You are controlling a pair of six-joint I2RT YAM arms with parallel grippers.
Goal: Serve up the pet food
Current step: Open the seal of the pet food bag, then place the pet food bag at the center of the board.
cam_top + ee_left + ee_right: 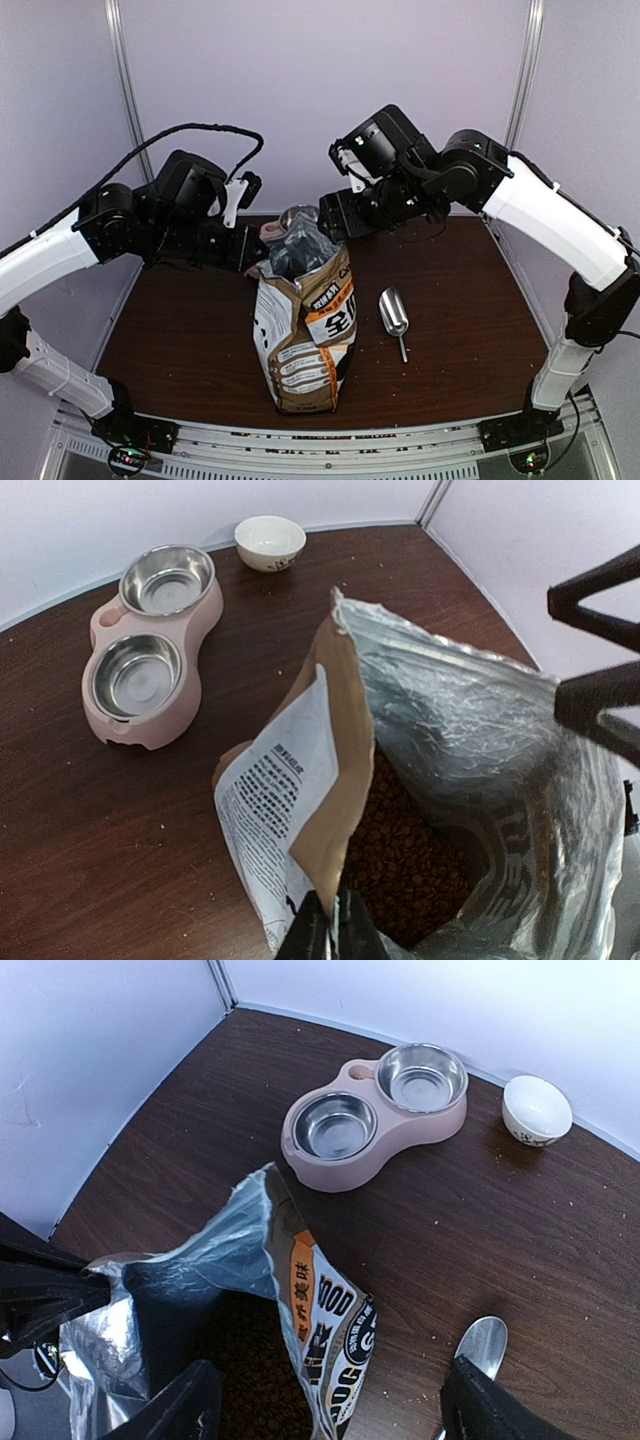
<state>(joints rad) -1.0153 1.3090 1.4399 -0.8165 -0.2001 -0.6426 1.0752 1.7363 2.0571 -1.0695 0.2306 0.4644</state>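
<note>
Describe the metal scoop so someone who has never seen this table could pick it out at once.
Find the tall printed kibble bag standing in the middle of the dark wooden table. Lying flat to its right is the scoop, bowl end toward the back wall, thin handle toward the near edge. It is the only silver utensil; the pink feeder and white bowl sit further back.

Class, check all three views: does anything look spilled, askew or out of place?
Nothing serious. Pale specks dot the table near the scoop. The bag stands upright, its crumpled rim pinched by the left gripper; the kibble sits inside.
</note>
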